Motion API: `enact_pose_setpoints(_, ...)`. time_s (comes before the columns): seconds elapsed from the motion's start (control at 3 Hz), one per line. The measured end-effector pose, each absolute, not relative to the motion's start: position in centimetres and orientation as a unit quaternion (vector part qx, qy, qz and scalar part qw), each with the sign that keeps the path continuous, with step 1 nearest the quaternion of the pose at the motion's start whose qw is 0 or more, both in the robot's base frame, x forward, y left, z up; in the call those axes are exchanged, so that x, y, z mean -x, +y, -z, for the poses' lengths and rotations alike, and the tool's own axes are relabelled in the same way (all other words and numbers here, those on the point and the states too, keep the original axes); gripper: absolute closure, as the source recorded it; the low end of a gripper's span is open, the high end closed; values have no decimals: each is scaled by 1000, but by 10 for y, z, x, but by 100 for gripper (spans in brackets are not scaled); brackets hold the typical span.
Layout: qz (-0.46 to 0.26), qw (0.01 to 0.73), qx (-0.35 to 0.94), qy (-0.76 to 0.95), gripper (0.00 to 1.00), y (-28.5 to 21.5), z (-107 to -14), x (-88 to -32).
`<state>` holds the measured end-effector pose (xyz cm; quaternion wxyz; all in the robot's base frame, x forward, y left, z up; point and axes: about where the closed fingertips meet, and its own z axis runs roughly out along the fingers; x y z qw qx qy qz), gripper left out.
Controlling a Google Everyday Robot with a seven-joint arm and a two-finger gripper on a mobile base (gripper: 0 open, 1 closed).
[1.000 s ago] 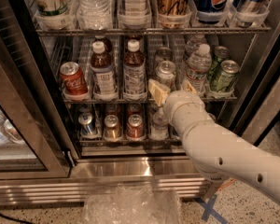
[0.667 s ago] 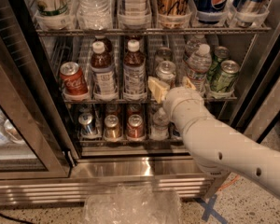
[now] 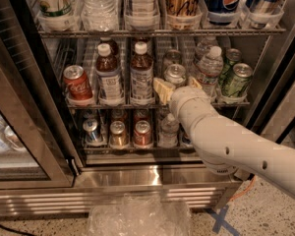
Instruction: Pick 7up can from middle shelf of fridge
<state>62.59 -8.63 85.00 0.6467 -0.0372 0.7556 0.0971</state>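
The fridge (image 3: pixel 152 178) stands open in front of me. On its middle shelf (image 3: pixel 113 103) the silvery 7up can (image 3: pixel 176 74) stands in the fourth lane from the left, with another can behind it. My gripper (image 3: pixel 178 86) is at that lane, at the front of the shelf. It is open, with one cream finger (image 3: pixel 162 90) left of the can and the other finger (image 3: pixel 194 82) right of it. My wrist hides the can's lower part.
On the same shelf are a red cola can (image 3: pixel 77 84), two brown bottles (image 3: pixel 141 73), a water bottle (image 3: pixel 209 67) and green cans (image 3: pixel 236 80). The glass door (image 3: pixel 19 132) at left is shut. A crumpled plastic bag (image 3: pixel 137 216) lies on the floor.
My gripper has moved slightly further in around the 7up can. The drinks on the shelves have not moved.
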Motion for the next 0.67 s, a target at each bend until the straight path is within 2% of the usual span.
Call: enact_pose_setpoints(0.67,-82,654,33,752,28,-88,-852,-644)
